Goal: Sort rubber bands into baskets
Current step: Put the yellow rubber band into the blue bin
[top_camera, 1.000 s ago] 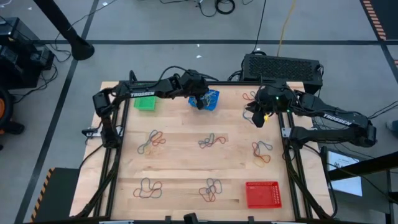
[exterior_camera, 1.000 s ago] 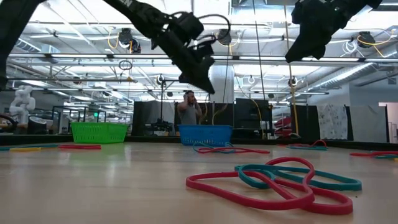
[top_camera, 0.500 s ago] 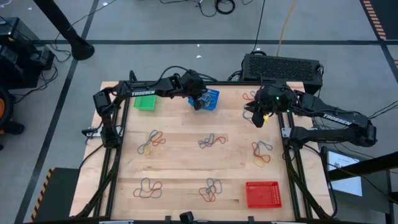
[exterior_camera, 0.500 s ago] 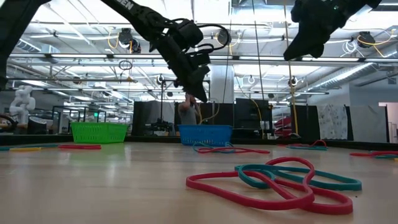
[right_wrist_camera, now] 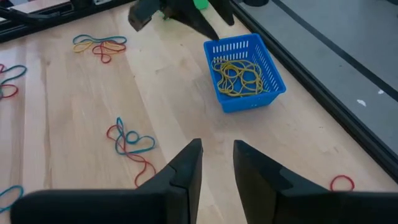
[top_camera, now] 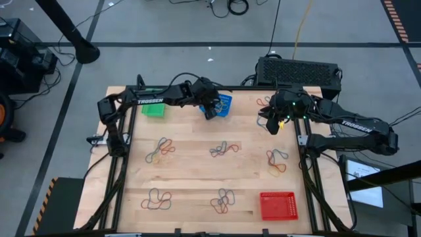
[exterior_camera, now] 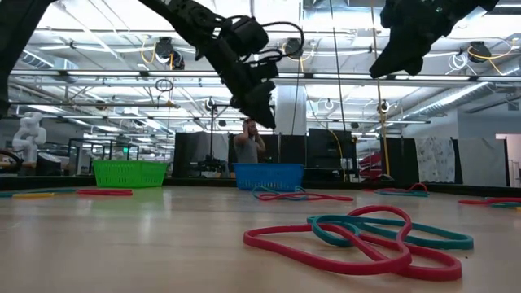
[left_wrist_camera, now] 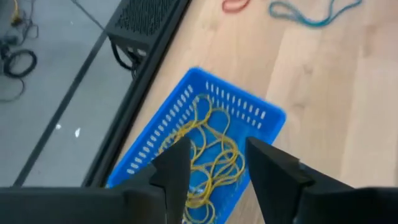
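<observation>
The blue basket (top_camera: 223,104) stands at the table's far edge, with several yellow rubber bands (left_wrist_camera: 211,155) lying in it. My left gripper (left_wrist_camera: 217,149) hangs above its near-left side, slanting down, open, with nothing between the fingers. The green basket (top_camera: 153,108) is to its left and the red basket (top_camera: 278,205) is at the near right. Clusters of red, blue and tan rubber bands (top_camera: 223,149) lie flat on the wood. My right gripper (right_wrist_camera: 217,149) hangs high over the far right of the table, its fingers a little apart and empty.
More band clusters lie at the left (top_camera: 161,149), right (top_camera: 276,161), near left (top_camera: 156,199), near middle (top_camera: 223,201) and far right (top_camera: 265,102). A black vented box (top_camera: 299,71) sits beyond the far edge. A person (exterior_camera: 247,146) stands in the room behind.
My left gripper has stayed over the blue basket, dipped slightly and tipped a little, and its fingers have opened. My right arm has kept still.
</observation>
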### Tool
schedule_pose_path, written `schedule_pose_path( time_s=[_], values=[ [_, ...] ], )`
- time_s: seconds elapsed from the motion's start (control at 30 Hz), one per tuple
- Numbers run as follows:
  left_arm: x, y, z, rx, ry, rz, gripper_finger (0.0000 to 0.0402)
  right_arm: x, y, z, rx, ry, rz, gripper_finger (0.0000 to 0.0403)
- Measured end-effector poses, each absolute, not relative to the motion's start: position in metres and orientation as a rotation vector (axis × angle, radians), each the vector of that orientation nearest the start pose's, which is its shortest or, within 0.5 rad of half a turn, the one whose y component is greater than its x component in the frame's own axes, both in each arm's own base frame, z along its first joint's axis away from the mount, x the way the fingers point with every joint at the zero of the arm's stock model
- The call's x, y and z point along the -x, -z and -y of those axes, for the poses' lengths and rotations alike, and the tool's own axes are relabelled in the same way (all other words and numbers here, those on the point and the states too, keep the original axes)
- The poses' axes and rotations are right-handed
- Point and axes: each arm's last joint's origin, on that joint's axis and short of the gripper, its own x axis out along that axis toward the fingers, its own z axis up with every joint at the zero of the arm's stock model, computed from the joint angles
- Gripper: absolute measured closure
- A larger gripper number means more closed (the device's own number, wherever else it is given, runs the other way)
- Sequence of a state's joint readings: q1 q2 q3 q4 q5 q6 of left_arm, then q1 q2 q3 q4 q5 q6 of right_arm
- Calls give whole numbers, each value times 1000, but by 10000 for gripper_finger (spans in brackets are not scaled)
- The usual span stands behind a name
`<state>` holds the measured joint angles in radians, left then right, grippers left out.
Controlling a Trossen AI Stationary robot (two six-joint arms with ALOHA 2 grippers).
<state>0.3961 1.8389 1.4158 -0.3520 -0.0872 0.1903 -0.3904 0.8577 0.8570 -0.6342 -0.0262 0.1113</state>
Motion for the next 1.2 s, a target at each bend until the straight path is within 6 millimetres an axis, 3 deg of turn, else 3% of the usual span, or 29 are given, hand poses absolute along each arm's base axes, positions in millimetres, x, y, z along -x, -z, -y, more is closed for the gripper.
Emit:
schedule_pose_path(
  time_s=[0.17, 0.33, 0.47, 0.6, 0.77, 0.9, 1.0, 1.2],
  values=[
    [-378, -263, -138, -39, -222, -713, 238, -155, -302, 63, -294, 402, -648, 319],
    [-401, -271, -93, -42, -15, -563, 237, -150, -295, 61, -374, 424, -719, 319],
    [-419, -263, -44, -108, 92, -512, 237, -145, -289, 55, -441, 409, -806, 319],
    [-438, -258, 4, -217, 75, -387, 237, -143, -285, 45, -482, 367, -882, 319],
    [-462, -224, 50, -297, -6, -251, 237, -144, -283, 32, -496, 322, -922, 319],
    [-476, -199, 61, -270, -59, -125, 237, -145, -283, 23, -499, 285, -934, 319],
    [-484, -182, 63, -220, -57, -146, 237, -145, -282, 17, -512, 271, -957, 319],
    [-523, -178, 77, -236, 2, -279, 237, -142, -280, 8, -536, 262, -1007, 319]
  ],
)
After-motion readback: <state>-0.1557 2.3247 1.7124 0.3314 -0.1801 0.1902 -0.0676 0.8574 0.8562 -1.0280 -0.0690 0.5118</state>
